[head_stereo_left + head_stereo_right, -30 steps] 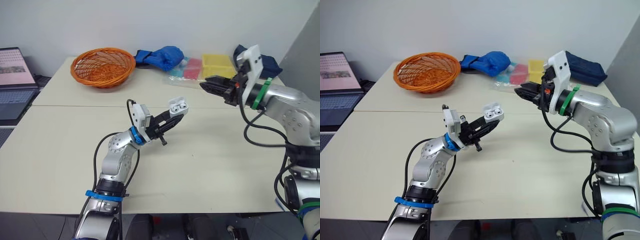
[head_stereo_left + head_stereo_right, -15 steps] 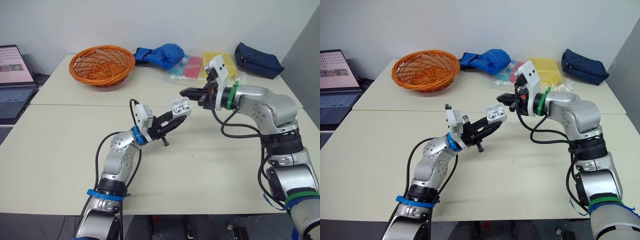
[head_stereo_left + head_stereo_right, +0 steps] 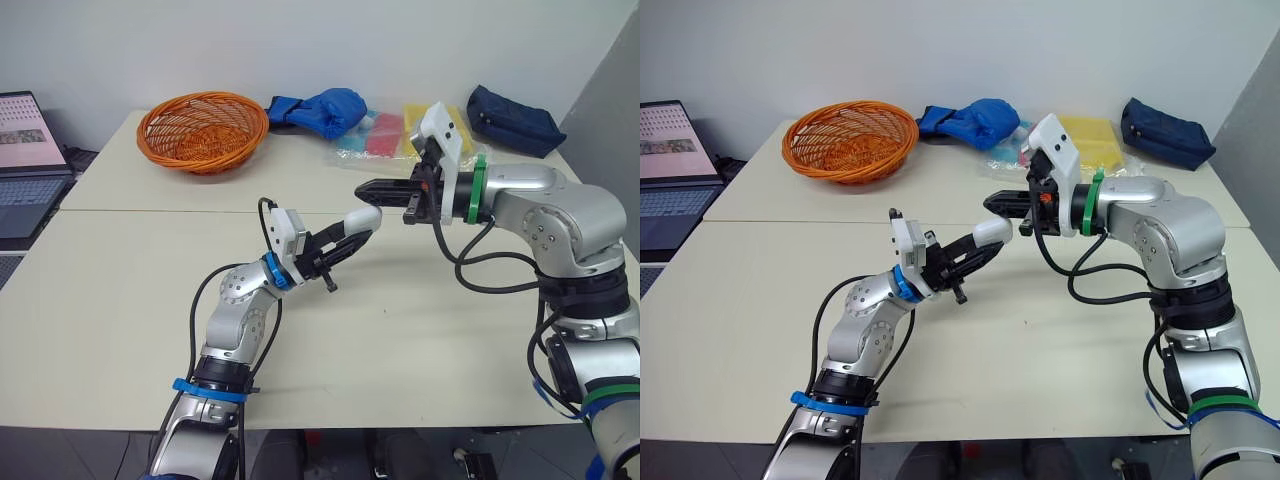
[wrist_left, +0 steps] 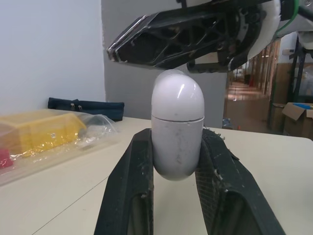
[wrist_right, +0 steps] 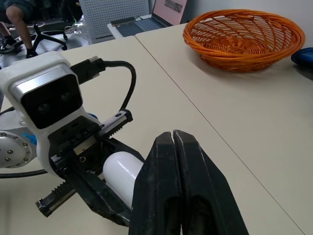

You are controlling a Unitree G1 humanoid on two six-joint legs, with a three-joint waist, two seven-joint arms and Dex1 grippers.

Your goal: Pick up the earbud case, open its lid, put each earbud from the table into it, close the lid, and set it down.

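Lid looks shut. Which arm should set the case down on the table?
Left. The left gripper clamps the closed earbud case above the table, so it probably only needs to lower. The right gripper is shut, holding nothing, just over it.

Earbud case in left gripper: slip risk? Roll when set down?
Probably slippery: the earbud case looks glossy and rounded, pinched only on its base half by the left gripper. Its domed ends suggest it may tip or roll.
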